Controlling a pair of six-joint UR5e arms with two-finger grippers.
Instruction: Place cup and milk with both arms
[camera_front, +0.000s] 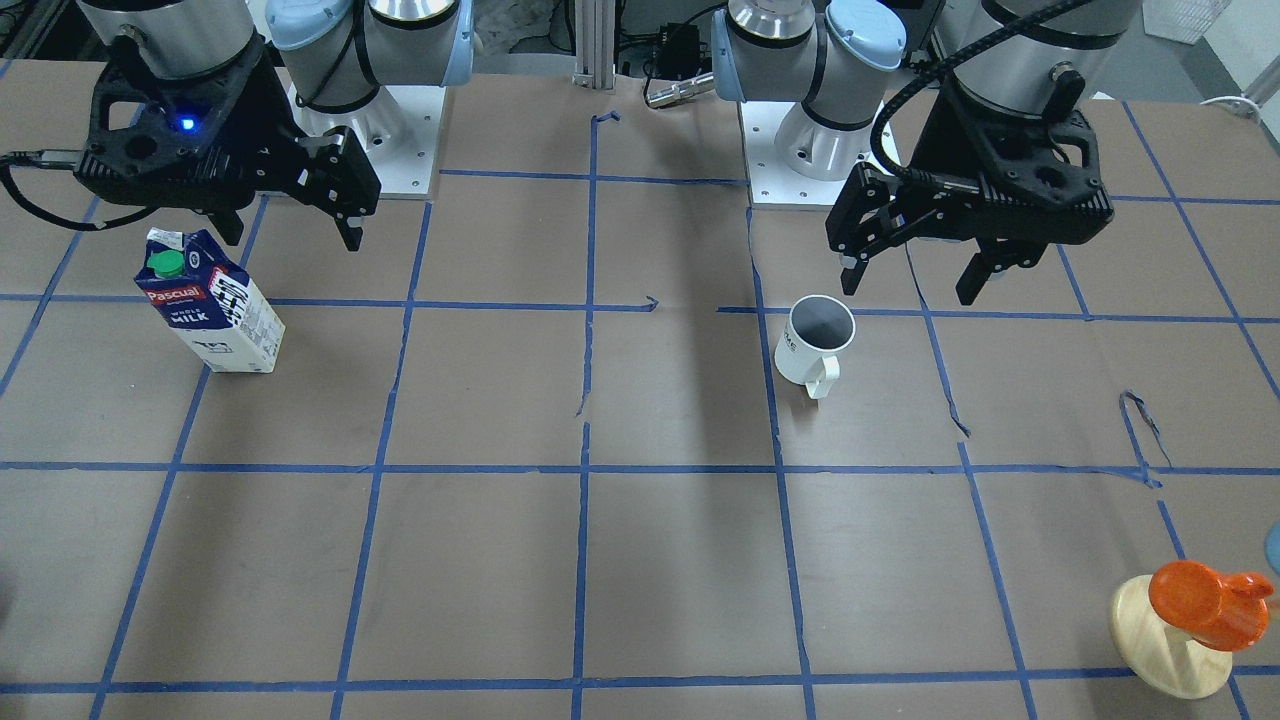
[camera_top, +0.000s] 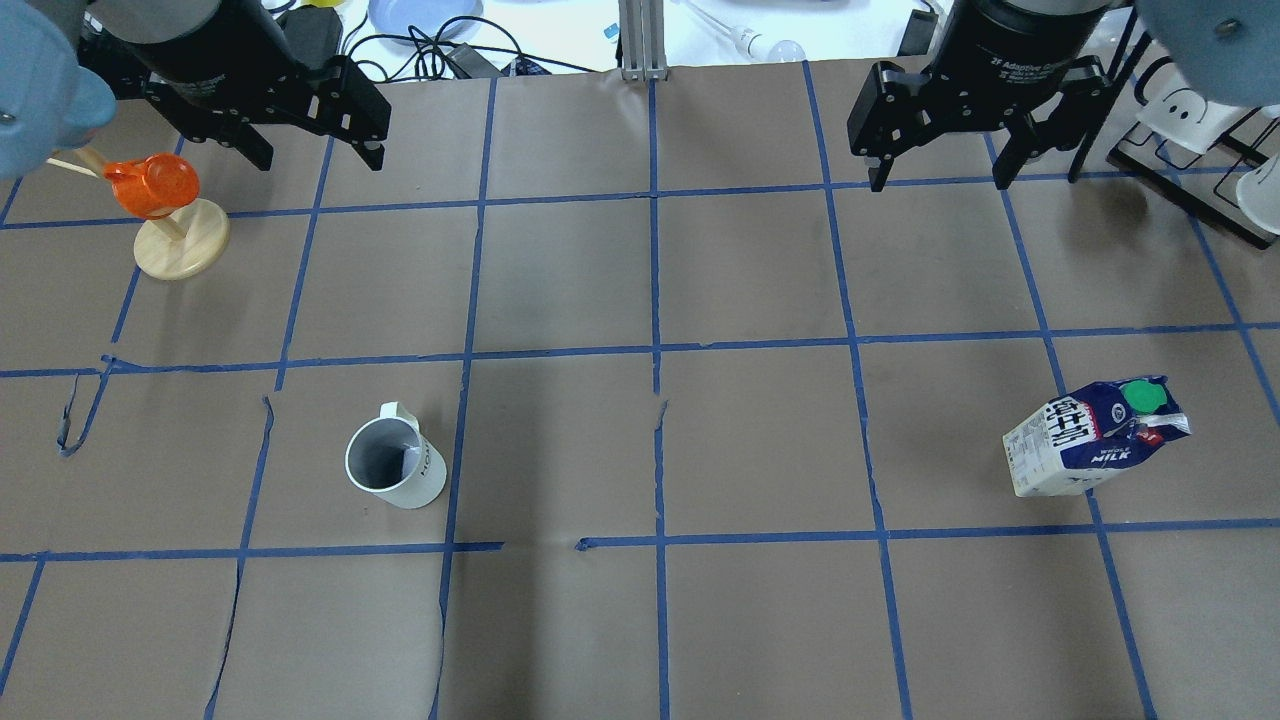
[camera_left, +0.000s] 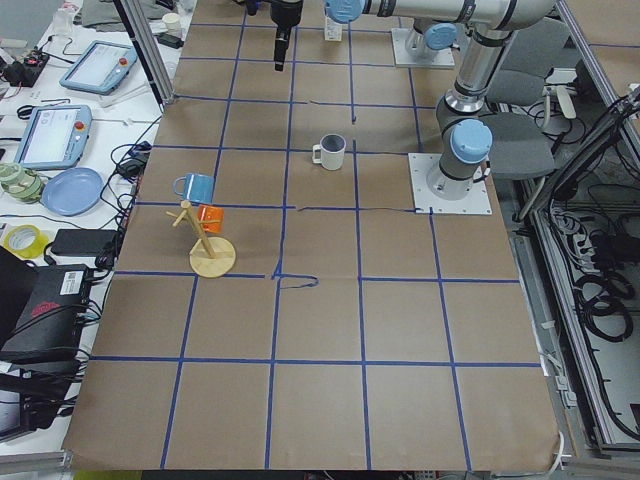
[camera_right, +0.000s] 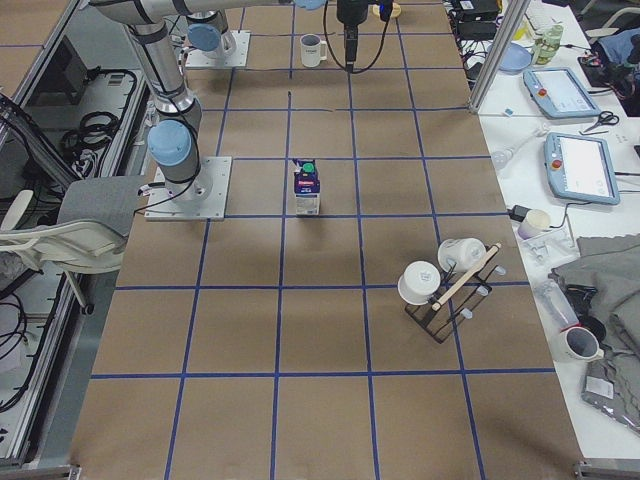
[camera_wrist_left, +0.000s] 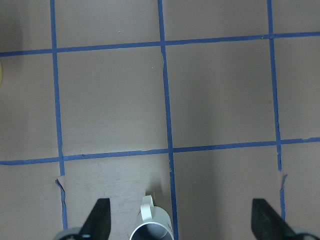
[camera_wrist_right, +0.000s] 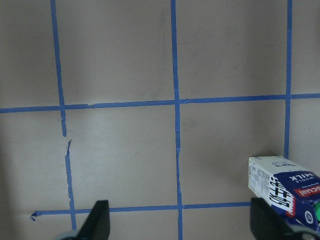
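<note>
The white cup (camera_front: 812, 345) stands upright on the brown table, its handle pointing away from the robot; it also shows in the overhead view (camera_top: 390, 465) and at the bottom edge of the left wrist view (camera_wrist_left: 151, 227). The navy milk carton (camera_front: 215, 310) stands upright with its green cap on top, seen overhead (camera_top: 1090, 440) and in the right wrist view (camera_wrist_right: 285, 187). My left gripper (camera_front: 908, 288) is open and empty, above the table, beside and over the cup. My right gripper (camera_front: 290, 238) is open and empty, high above the table near the carton.
An orange cup on a round wooden stand (camera_top: 160, 195) sits at the table's far left corner. A black rack with white cups (camera_top: 1190, 120) stands at the far right. The two arm bases (camera_front: 380, 130) (camera_front: 810, 140) are on the robot's side. Blue tape lines grid the table.
</note>
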